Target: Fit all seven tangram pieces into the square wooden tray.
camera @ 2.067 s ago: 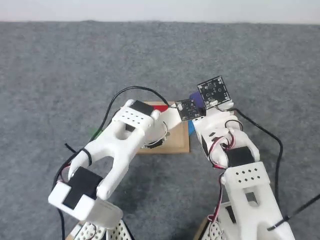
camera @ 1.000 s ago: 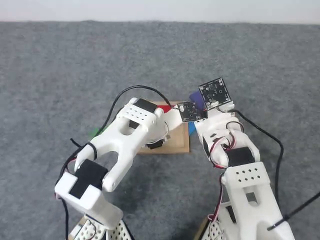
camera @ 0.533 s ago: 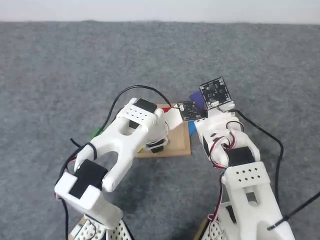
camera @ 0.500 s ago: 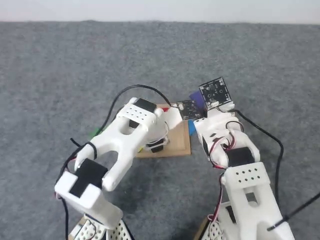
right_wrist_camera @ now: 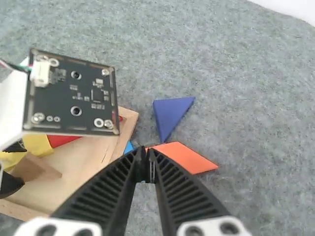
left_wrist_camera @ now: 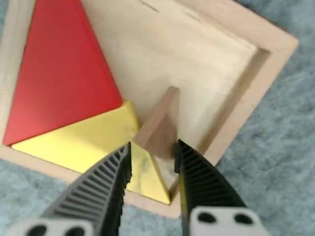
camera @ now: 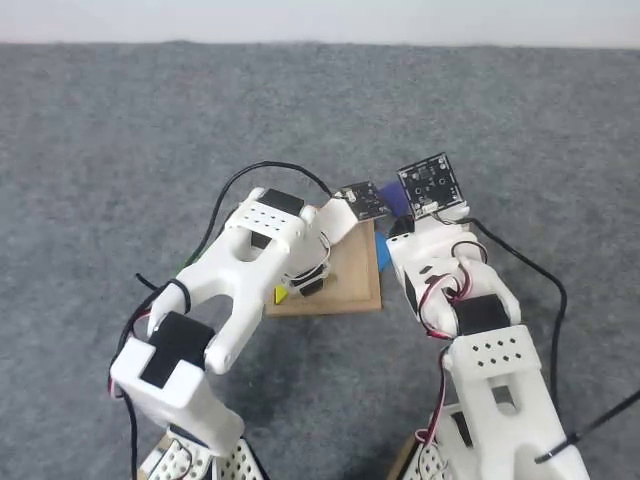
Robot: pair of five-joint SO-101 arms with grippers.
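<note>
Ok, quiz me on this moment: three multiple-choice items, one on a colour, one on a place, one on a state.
1. The tangram piece held in the left claw is: A brown, B white, C pink.
2. The orange parallelogram lies: A in the left claw, B on the grey carpet, C on a shelf.
3. The right claw is: A wide open, B shut, C clamped on a cable.
Key: 1 A, the gripped piece is wood-brown; 2 B, grey carpet lies under it; 3 B, its two sides meet at the tip.
</note>
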